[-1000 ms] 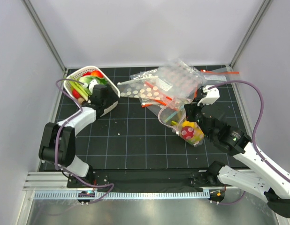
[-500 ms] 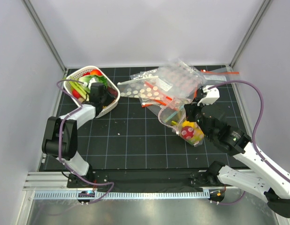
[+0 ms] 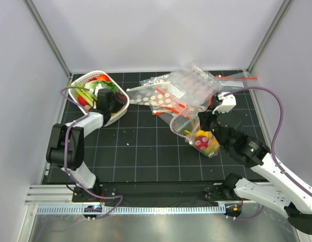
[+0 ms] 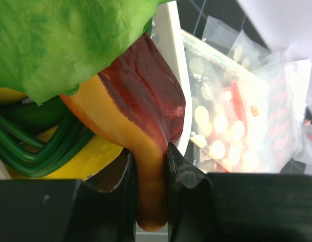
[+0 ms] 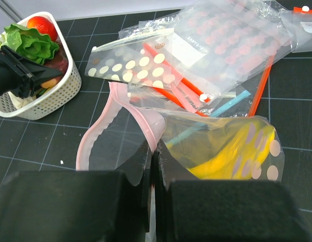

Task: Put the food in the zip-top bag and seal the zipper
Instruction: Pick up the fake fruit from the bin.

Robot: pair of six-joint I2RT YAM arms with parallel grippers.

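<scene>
left wrist: my left gripper (image 4: 150,161) pinches the mango-like fruit (image 4: 138,96) between its jaws; right gripper (image 5: 151,154) clamps the zip-top bag (image 5: 216,126) open for loading.

Overhead view, wrist close-ups; common basket (image 5: 50,98)

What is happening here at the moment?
The left tool is inside the white basket, shut on an orange and dark red toy fruit. The right tool pinches the mouth edge of the clear dotted bag, which already holds a yellow banana. The mouth is open, not sealed.
</scene>
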